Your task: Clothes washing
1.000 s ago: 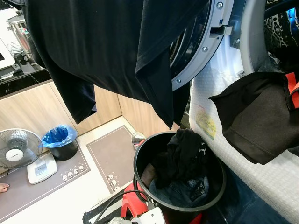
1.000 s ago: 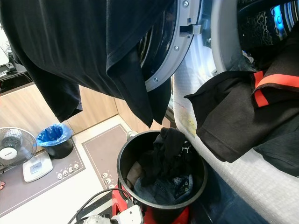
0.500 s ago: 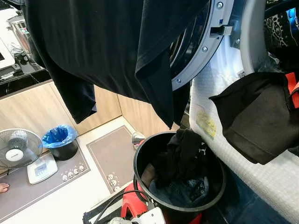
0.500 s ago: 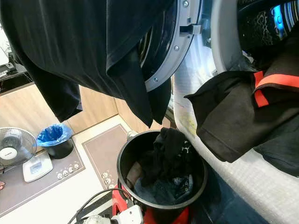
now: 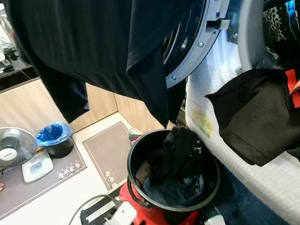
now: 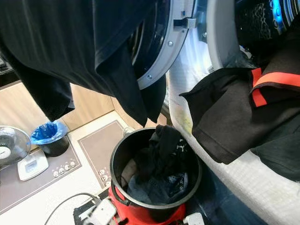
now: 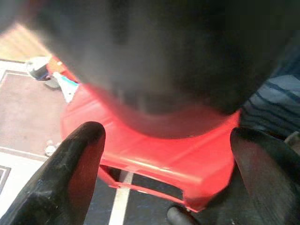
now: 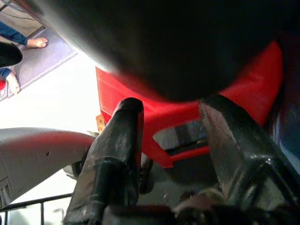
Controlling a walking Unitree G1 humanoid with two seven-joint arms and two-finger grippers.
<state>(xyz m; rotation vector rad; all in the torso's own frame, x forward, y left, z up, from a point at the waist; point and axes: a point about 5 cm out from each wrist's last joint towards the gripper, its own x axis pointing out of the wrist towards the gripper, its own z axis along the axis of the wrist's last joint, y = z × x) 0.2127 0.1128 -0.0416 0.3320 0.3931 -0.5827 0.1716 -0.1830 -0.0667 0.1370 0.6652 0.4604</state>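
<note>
A big black garment [image 5: 103, 47] hangs across the top, in front of the open washer door [image 5: 199, 43]. A second black garment with red trim [image 5: 253, 117] spills out of the drum over the white washer front [image 5: 211, 89]. Below stands a black bucket [image 5: 143, 150] on a red stool [image 5: 145, 213]; it holds a dark top [image 5: 180, 152] and denim [image 5: 173, 185]. My left gripper [image 7: 168, 133] is open, low beside the red stool [image 7: 154, 159] under the bucket. My right gripper [image 8: 171, 105] is open too, close to the stool [image 8: 154, 117].
On the floor at the left are a fan [image 5: 14, 145], a white scale [image 5: 35, 164], a small bin with a blue liner [image 5: 52, 138] and a brown mat [image 5: 108, 150]. My left gripper's white housing and cable are by the stool. A person's bare foot [image 8: 35, 43] is nearby.
The camera has shifted slightly, so more of the red stool shows under the bucket. The hanging garments and the clothes in the bucket have not moved.
</note>
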